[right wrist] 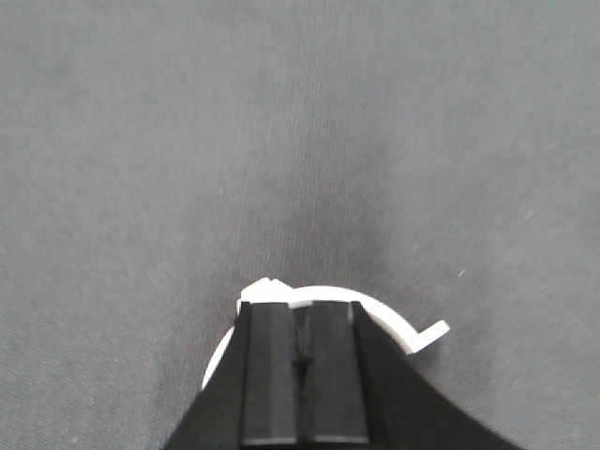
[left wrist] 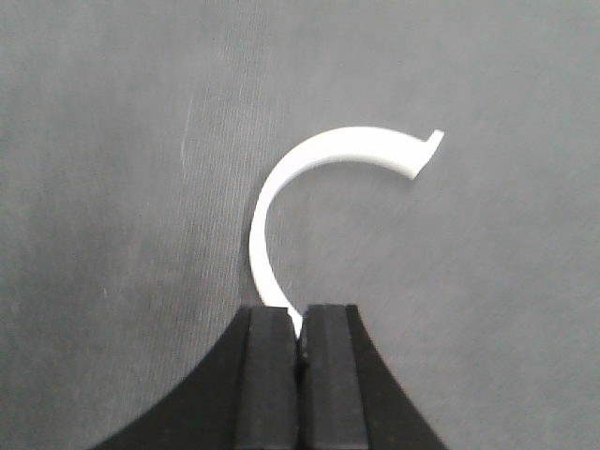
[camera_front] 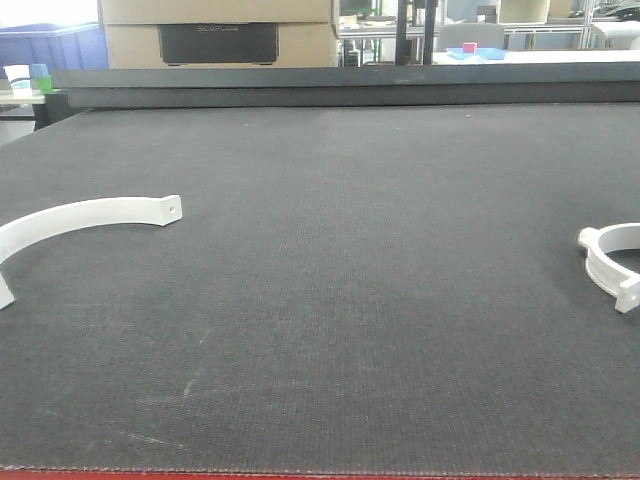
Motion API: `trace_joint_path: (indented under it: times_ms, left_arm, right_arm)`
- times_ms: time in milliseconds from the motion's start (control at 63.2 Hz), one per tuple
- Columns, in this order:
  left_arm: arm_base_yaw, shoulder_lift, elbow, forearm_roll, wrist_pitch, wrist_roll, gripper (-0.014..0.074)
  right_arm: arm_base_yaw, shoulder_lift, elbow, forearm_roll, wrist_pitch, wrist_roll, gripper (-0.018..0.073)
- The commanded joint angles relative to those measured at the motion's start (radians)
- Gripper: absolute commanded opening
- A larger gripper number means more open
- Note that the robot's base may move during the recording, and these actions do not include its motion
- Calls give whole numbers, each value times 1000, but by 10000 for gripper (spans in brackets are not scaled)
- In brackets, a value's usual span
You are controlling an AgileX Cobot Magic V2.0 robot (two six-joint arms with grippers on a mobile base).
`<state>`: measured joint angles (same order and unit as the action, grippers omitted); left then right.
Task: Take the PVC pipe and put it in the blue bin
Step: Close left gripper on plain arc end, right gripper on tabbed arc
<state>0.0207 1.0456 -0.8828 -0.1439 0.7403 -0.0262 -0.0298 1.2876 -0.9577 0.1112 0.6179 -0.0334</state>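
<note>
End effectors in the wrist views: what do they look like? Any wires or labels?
The left end effector and right end effector look alike: matte black, two flat rectangular fingers side by side on a base that flares in curves. No cables or markings show.

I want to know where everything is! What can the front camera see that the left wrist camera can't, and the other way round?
Only the front view shows a second white clamp at the right edge, plus a cardboard box and a blue bin in the background. Only the left wrist view shows the left claw, jaws together, well above the mat, just overlapping one end of the curved white clamp in the view. Both show that curved white clamp lying on the dark mat.
</note>
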Motion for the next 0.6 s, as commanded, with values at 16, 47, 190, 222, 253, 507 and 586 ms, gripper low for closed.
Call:
trace_joint_path:
  times_ms: [16,47,190,222,253,507,586]
  left_arm:
    - [-4,44,-6,-10,30,0,-111]
    - [-4,59,-15,-6,50,0,-111]
    - [-4,138,-88,82,143,0,-111]
    - [-4,167,-116,108,173,0,-111]
    - [-4,194,-139,132,192,0,-111]
    - [-4,389,-285,144,249,0,-111]
    - [-4,421,-298,144,254,0,-111]
  right_arm:
    - [3,31,-5,22,23,-4,-168]
    - [3,38,-5,25,36,-4,-168]
    - [3,52,-5,40,94,-4,-168]
    - [3,52,-5,52,110,-4,-168]
    - [3,52,-5,61,119,-4,-168]
    - [3,54,-5,98,210,149,-153]
    - [5,54,-12,82,252,212,-148]
